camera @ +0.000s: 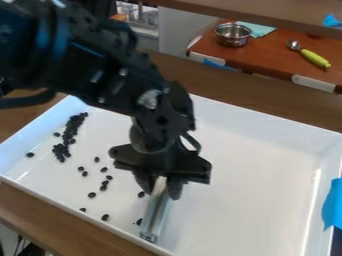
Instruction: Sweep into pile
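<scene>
Dark beans (69, 134) are lying clumped and scattered on the left side of a white tray (260, 160) as I am clasping a scraper (155, 215) in my gripper (159, 192), near several strays; beyond, a metal bowl (232, 39) is sitting on a table (267, 56).

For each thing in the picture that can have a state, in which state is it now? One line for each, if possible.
Gripper: closed on the sweeping tool
Sweeping tool: held, tilted
Dark beans: part clustered in a ragged strip, part scattered singly
White tray: open, upright
Metal pot: uncovered
Green-handled spoon: lying down
</scene>
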`<state>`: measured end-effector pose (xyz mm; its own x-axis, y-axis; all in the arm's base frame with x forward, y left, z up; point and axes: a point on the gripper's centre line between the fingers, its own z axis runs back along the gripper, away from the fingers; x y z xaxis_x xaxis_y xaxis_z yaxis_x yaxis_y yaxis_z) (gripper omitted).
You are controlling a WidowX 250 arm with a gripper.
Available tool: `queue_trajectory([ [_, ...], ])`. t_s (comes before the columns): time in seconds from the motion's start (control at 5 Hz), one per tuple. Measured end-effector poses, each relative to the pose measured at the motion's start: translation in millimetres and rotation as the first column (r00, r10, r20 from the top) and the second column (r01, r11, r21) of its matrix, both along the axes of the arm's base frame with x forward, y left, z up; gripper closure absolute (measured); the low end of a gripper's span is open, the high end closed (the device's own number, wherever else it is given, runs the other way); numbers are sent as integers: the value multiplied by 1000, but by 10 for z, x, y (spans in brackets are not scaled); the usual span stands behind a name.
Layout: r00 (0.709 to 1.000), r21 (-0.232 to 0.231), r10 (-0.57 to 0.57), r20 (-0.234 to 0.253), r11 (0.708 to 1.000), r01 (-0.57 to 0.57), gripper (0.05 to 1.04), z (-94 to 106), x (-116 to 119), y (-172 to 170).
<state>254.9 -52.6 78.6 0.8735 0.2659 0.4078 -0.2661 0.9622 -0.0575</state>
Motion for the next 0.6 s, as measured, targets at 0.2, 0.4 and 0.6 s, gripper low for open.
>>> queue_trajectory([
  [0.2, 1000, -8, -12, 8, 1000, 12, 713, -20, -52, 106],
  [0.4, 1000, 1, -23, 7, 1000, 23, 713, -77, -85, 202],
  [0.6, 999, 7, -33, 25, 999, 33, 713, -119, -95, 246],
])
